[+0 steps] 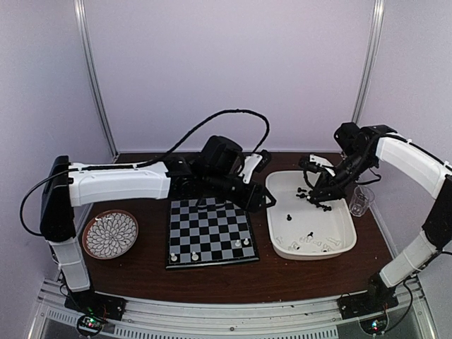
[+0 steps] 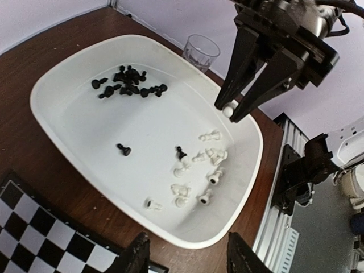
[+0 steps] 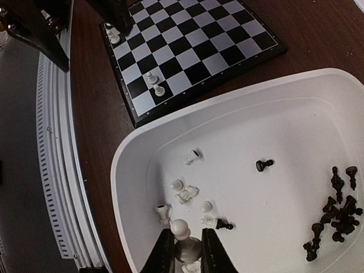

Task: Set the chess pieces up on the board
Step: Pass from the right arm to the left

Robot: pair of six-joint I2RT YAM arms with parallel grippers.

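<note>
At the bottom of the right wrist view, the right gripper (image 3: 185, 242) pinches one white piece (image 3: 181, 229) over the white tray (image 3: 120, 170). The top view is too small to show that. The left gripper (image 2: 186, 243) is wide apart and holds nothing. Higher up, four white chess pieces (image 3: 159, 90) stand on the board (image 3: 193, 45).

Bare floor is left in the tray (image 2: 57, 114) between the heaped black pieces (image 2: 128, 85) and the scattered white pieces (image 2: 196, 170). The tray's right side is blocked by the right gripper (image 2: 229, 108), and a glass (image 2: 200, 51) stands just outside the rim.
</note>
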